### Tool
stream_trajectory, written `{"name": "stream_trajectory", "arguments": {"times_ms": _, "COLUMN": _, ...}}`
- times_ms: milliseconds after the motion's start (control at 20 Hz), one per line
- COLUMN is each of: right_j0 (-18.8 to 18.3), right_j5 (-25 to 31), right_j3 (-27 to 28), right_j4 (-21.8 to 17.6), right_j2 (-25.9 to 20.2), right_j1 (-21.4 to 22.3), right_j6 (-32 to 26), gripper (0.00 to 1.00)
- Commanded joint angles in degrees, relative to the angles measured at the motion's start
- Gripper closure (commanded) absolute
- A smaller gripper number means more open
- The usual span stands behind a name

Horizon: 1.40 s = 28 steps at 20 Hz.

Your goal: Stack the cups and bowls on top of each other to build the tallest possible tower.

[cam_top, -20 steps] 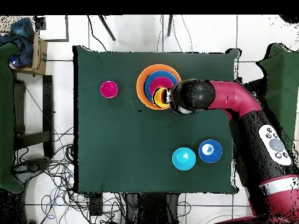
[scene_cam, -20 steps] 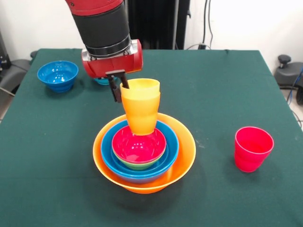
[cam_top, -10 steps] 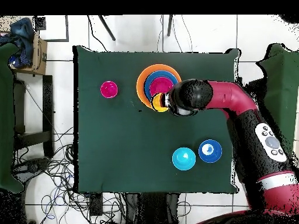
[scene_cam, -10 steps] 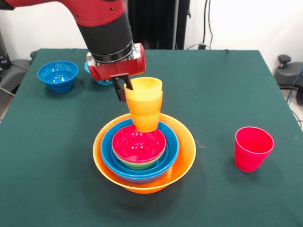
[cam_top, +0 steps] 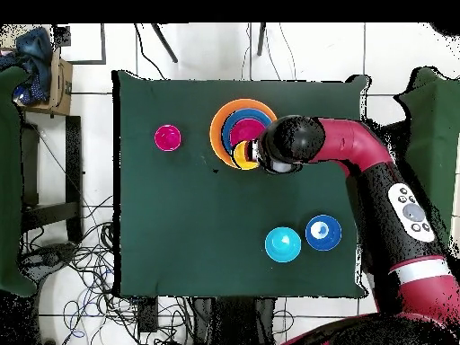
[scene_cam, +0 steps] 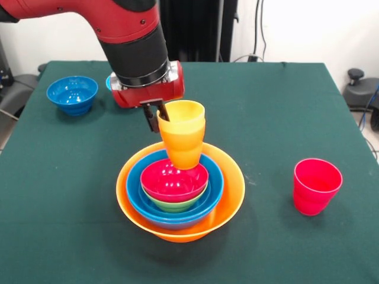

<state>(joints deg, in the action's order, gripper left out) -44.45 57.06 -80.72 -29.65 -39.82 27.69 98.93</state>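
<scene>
My gripper [scene_cam: 159,113] is shut on the rim of a yellow cup [scene_cam: 181,116] nested in an orange cup [scene_cam: 183,147]. It holds the pair upright over the far side of the tower. The tower is a very large orange bowl [scene_cam: 232,192] holding a large blue bowl [scene_cam: 214,184], a green bowl [scene_cam: 175,206] and a red bowl [scene_cam: 173,180]. In the overhead view the cups [cam_top: 245,155] sit at the edge of the orange bowl [cam_top: 218,126], next to the gripper [cam_top: 256,154]. A red cup [scene_cam: 316,185] stands alone at the right; it also shows in the overhead view [cam_top: 168,137].
A dark-blue bowl [scene_cam: 72,93] stands at the far left of the green cloth. A light-blue bowl [scene_cam: 110,81] is mostly hidden behind the arm. Overhead, the light-blue bowl [cam_top: 283,244] and the dark-blue bowl [cam_top: 323,232] sit side by side near the robot's base.
The gripper and the nested cups have shifted slightly to the right in the front view, staying over the far side of the bowls. Nothing else moved.
</scene>
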Motion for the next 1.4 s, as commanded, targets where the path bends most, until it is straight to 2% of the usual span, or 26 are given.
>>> {"name": "stream_trajectory", "arguments": {"times_ms": 50, "right_j0": 3.5, "right_j5": 5.4, "right_j3": 6.4, "right_j4": -5.2, "right_j2": 2.8, "right_j1": -3.9, "right_j6": -11.9, "gripper": 1.00}}
{"name": "stream_trajectory", "arguments": {"times_ms": 900, "right_j0": 2.6, "right_j5": 14.2, "right_j3": 10.9, "right_j4": -1.1, "right_j2": 0.9, "right_j1": -0.6, "right_j6": -12.4, "gripper": 1.00}}
{"name": "stream_trajectory", "arguments": {"times_ms": 1250, "right_j0": 2.3, "right_j5": 15.0, "right_j3": 11.6, "right_j4": -0.7, "right_j2": 0.3, "right_j1": 0.0, "right_j6": -12.2, "gripper": 1.00}}
{"name": "stream_trajectory", "arguments": {"times_ms": 1400, "right_j0": 2.3, "right_j5": 13.0, "right_j3": 12.1, "right_j4": -1.0, "right_j2": 0.1, "right_j1": 0.0, "right_j6": -11.3, "gripper": 1.00}}
